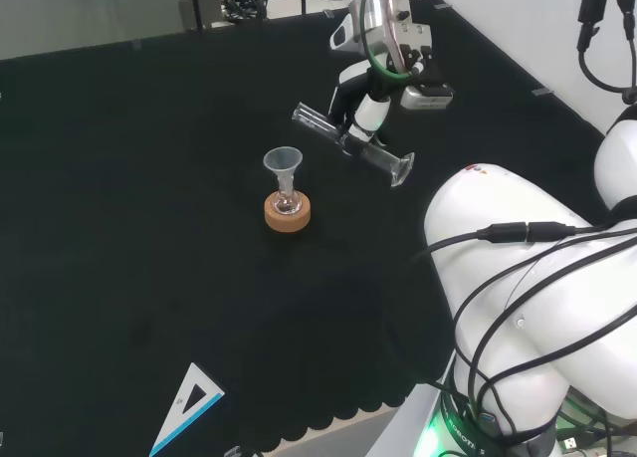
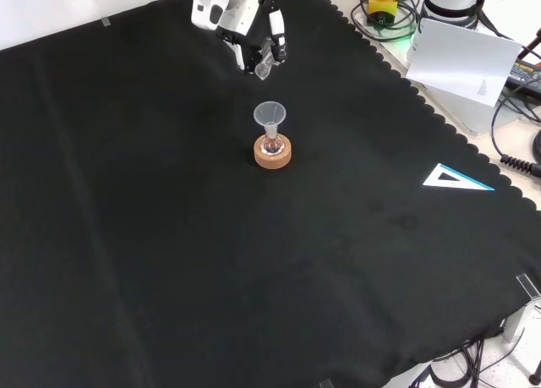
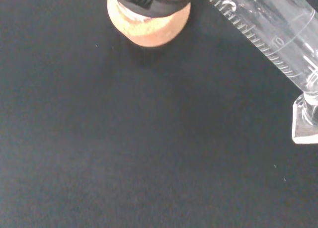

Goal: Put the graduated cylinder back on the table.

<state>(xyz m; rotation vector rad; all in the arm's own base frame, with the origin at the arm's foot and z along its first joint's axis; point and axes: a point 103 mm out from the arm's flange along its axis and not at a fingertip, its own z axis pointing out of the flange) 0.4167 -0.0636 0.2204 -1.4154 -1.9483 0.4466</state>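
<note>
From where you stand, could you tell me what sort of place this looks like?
Probably a lab bench: the hand holds a tilted graduated cylinder, and a funnel stands in a flask on a cork ring.

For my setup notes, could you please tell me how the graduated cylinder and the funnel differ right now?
The clear graduated cylinder is tilted, held above the cloth by the hand; the clear funnel stands upright in a flask on the cork ring. The cylinder is a long tube; the funnel flares. Both are transparent.

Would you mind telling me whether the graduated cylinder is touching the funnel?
Apart. The head view shows black cloth between the tilted graduated cylinder, held by the robot hand, and the funnel.
</note>
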